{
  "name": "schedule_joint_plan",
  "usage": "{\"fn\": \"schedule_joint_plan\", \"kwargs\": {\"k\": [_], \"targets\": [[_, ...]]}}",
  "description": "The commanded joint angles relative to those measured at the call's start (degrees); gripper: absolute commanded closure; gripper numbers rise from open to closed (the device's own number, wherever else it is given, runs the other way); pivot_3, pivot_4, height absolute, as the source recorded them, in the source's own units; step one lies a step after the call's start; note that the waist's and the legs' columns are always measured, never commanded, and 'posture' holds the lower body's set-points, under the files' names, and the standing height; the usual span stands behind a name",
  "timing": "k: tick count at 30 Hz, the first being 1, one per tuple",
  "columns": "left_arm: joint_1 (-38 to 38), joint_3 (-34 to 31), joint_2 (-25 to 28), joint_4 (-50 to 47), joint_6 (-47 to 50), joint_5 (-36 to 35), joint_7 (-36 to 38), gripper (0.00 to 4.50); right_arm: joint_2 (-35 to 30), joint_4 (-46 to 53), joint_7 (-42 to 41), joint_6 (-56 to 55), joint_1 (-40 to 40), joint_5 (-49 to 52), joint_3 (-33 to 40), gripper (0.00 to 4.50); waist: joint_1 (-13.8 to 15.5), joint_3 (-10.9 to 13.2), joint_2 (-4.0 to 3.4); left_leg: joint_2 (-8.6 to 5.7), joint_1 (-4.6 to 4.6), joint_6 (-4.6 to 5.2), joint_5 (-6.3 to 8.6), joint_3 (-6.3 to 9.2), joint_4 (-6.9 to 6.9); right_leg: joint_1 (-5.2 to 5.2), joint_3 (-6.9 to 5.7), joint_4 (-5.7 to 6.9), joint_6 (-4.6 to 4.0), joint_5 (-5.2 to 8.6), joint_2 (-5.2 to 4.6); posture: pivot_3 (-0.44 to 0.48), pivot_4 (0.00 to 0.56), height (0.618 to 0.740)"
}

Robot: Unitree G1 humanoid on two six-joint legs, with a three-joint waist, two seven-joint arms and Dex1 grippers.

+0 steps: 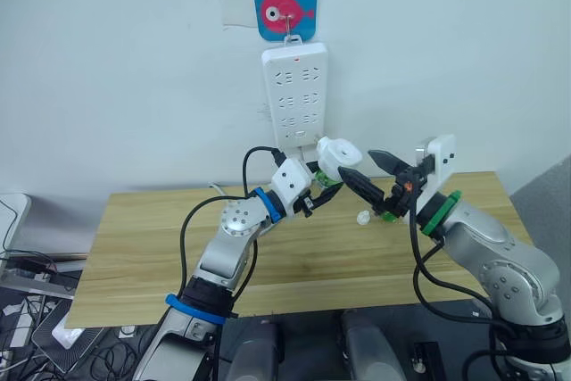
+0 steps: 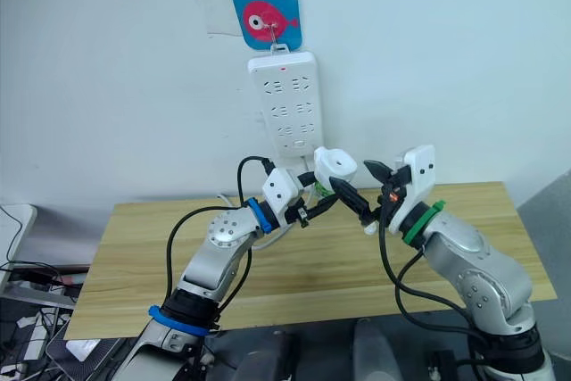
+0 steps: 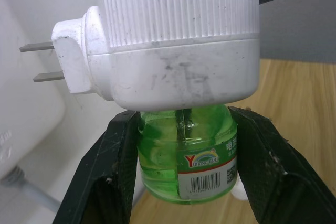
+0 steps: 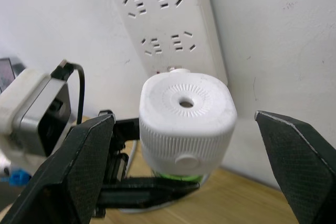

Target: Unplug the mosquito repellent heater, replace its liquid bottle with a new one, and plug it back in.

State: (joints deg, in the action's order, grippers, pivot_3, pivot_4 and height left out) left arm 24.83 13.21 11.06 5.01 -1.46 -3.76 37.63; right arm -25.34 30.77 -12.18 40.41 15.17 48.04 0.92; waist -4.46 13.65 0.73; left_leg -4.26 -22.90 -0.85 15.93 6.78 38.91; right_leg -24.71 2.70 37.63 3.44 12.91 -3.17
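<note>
My left hand is clamped on the green bottle under the heater, held at the centre of the frame just below the power strip, prongs bare. My right hand is spread wide around the heater, touching nothing. Gripping only the bottle, I could let the heater twist as I push; misaligned prongs would then miss the slots.

White mosquito repellent heater with ribbed band and scuffed grey marks; translucent green liquid bottle bearing a red, yellow and white barcode label. Black end effector fingers. White power strip; blue hanger plaque with pink fish. Light wood-grain desk; pale wall.
</note>
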Motion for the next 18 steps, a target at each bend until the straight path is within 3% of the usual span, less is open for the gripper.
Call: {"fn": "schedule_joint_plan", "kwargs": {"k": [1,4,8,18], "targets": [[0.19,0.57,-0.62,-2.37,-1.11,-0.44,0.09,2.24,1.66,-0.86,-0.1,-0.82,0.76,-1.99,-0.25,0.02,-0.26,0.0,0.0,-0.01,0.0,0.0,0.0,-0.02,0.01,0.0,0.02,0.01,0.0,0.0,0.0,-0.189,0.206,0.74],[-0.06,0.53,-0.72,-2.93,-0.77,-0.81,0.27,2.24,3.02,-2.57,-1.4,-1.83,0.46,-4.03,-0.94,0.02,-0.36,-0.02,-0.02,-0.02,0.04,0.04,0.02,-0.06,0.02,0.0,0.05,0.06,0.0,0.0,0.01,-0.18,0.201,0.74],[-0.62,0.24,-1.35,-4.35,0.49,-2.97,1.12,2.24,5.08,4.46,-0.35,-3.1,-6.55,-6.03,-3.56,0.02,-0.38,-0.04,-0.04,0.01,-0.02,0.0,0.0,0.03,-0.03,-0.08,-0.01,0.05,0.01,0.01,0.01,-0.176,0.198,0.74],[-2.4,0.81,-1.97,-7.18,3.04,-4.6,2.09,2.24,7.26,2.69,-3.45,-6.95,-8.42,-9.19,-3.17,0.02,-0.54,-0.2,-0.04,0.01,-0.01,-0.03,-0.02,-0.37,-0.03,-0.34,0.34,0.22,0.01,0.01,0.04,-0.169,0.19,0.74]]}}
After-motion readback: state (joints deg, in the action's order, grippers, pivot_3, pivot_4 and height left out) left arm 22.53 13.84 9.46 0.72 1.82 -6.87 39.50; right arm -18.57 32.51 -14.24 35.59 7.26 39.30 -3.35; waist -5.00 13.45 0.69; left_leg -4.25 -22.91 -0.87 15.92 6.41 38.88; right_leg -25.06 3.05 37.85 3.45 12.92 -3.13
